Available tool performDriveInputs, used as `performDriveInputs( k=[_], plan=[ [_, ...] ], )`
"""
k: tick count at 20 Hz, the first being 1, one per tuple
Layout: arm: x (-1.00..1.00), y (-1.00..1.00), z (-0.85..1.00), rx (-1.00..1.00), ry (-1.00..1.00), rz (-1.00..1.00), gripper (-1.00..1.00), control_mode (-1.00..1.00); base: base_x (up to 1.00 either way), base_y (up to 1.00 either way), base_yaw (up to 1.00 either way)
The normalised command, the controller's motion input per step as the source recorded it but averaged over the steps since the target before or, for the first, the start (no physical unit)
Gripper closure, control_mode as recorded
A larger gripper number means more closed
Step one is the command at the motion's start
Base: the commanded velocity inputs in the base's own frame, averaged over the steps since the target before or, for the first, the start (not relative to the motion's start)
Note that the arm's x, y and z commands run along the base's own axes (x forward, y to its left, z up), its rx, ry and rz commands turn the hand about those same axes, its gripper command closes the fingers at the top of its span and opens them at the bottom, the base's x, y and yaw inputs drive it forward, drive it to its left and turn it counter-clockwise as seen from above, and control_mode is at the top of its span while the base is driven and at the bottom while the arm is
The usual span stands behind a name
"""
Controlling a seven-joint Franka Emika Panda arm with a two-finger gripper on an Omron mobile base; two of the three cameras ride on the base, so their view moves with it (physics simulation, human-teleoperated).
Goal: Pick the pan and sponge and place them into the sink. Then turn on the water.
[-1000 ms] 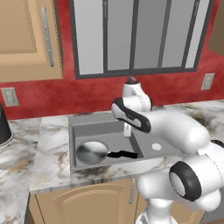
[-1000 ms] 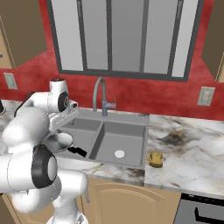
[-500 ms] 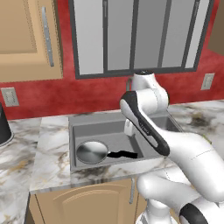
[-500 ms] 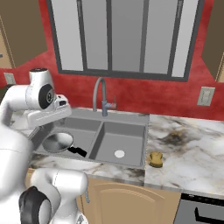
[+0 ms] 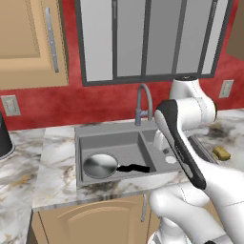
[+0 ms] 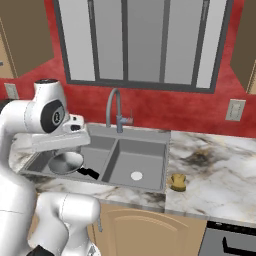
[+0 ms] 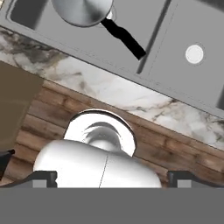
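Right base view: pan (image 6: 66,162) down in the sink (image 6: 150,155), sponge (image 6: 176,181) next up
Sponge sits on the counter (image 6: 220,170) just right of the basin; the arm must swing across to reach it. The pincer stands open

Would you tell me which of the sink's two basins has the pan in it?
The left basin of the sink, away from the sponge: the pan lies in it, while the right basin shows just its white drain.
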Motion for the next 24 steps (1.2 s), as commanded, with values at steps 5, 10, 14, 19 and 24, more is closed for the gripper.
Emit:
performDriveInputs(
  k=[5,10,14,19,24],
  plan=[
    [-0.19,-1.00,-0.01,-0.05,0.00,-0.30,-1.00,-1.00,0.00,0.00,0.00],
    [0.00,-1.00,0.00,-0.08,0.00,-0.31,-1.00,-1.00,0.00,0.00,0.00],
    [0.10,-1.00,0.00,-0.07,0.00,-0.27,-1.00,-1.00,0.00,0.00,0.00],
    [0.31,-1.00,-0.06,-0.06,0.00,-0.22,-1.00,-1.00,0.00,0.00,0.00],
    [0.56,-0.86,-0.33,-0.06,0.00,-0.10,-1.00,-1.00,0.00,0.00,0.00]
  ],
)
